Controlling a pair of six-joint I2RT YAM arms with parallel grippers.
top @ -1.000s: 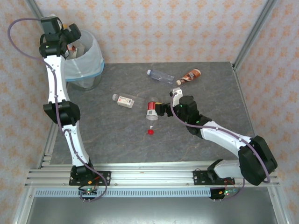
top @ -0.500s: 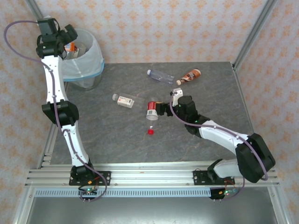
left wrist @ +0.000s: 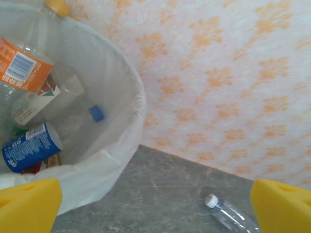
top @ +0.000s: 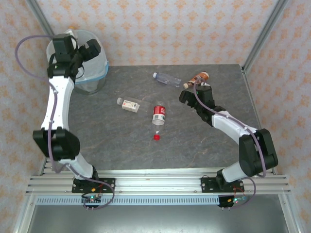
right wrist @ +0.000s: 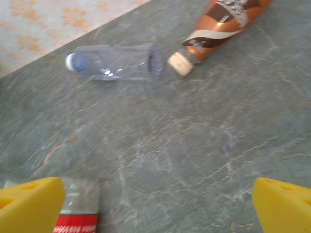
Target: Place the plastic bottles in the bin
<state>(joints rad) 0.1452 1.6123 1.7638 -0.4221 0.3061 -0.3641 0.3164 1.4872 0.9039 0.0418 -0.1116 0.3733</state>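
Note:
The bin (top: 98, 74), lined with a white bag, stands at the table's far left corner. Inside the bin (left wrist: 137, 99) lie several plastic bottles, among them an orange-labelled one (left wrist: 22, 65) and a blue-labelled one (left wrist: 30, 146). My left gripper (top: 94, 50) hovers open and empty over the bin's right rim. On the table lie a clear bottle (top: 166, 79), a brown bottle (top: 198, 78), a white-labelled bottle (top: 129, 104) and a red-labelled bottle (top: 159, 114). My right gripper (top: 185, 95) is open and empty, between the red-labelled bottle (right wrist: 77, 209) and the brown bottle (right wrist: 226, 22).
A red cap (top: 156, 137) is on the red-labelled bottle's neck. Metal frame posts stand at the back corners, with patterned walls behind. The clear bottle (left wrist: 232, 214) lies to the right of the bin, near the back wall.
My left arm swung right from the bin's left side to its right rim. My right gripper drew back from the red-labelled bottle toward the brown bottle. Both stayed open.

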